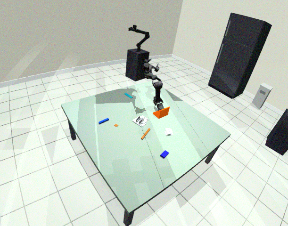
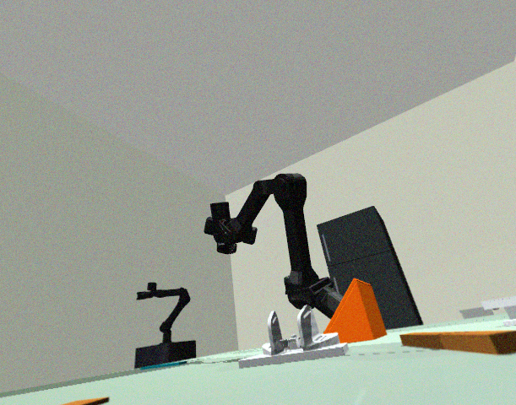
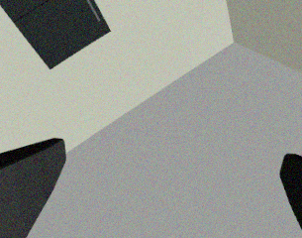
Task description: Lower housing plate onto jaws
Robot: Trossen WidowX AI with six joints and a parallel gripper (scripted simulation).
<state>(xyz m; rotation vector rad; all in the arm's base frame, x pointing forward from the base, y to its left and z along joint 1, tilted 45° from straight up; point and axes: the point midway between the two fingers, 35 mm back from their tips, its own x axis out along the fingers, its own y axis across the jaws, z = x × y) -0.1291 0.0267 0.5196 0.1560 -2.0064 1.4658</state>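
Note:
The white base [image 1: 141, 125] [image 2: 275, 360] lies flat on the table [image 1: 124, 150]. Two upright pale jaws stand on it, one jaw [image 2: 273, 331] beside the other jaw [image 2: 306, 326], with a gap between. No plate lies across their tops. A small white part [image 1: 168, 132] [image 2: 508, 302], apparently the housing plate, is apart from the base, on the table beyond the orange bar; its exact shape is hard to tell. My gripper [image 1: 153, 62] [image 3: 173, 158] is open and empty, high above the table's back and well away from the base. The wrist view shows only walls, ceiling and fridge beyond the fingers.
An orange wedge [image 1: 162, 113] [image 2: 355, 318] stands beside the arm's foot, near the base. An orange bar [image 1: 145, 133] [image 2: 463, 341], a blue bar [image 1: 103, 120], a dark blue block [image 1: 164, 154], a teal bar [image 1: 128, 95] and a small orange piece [image 1: 116, 125] lie around.

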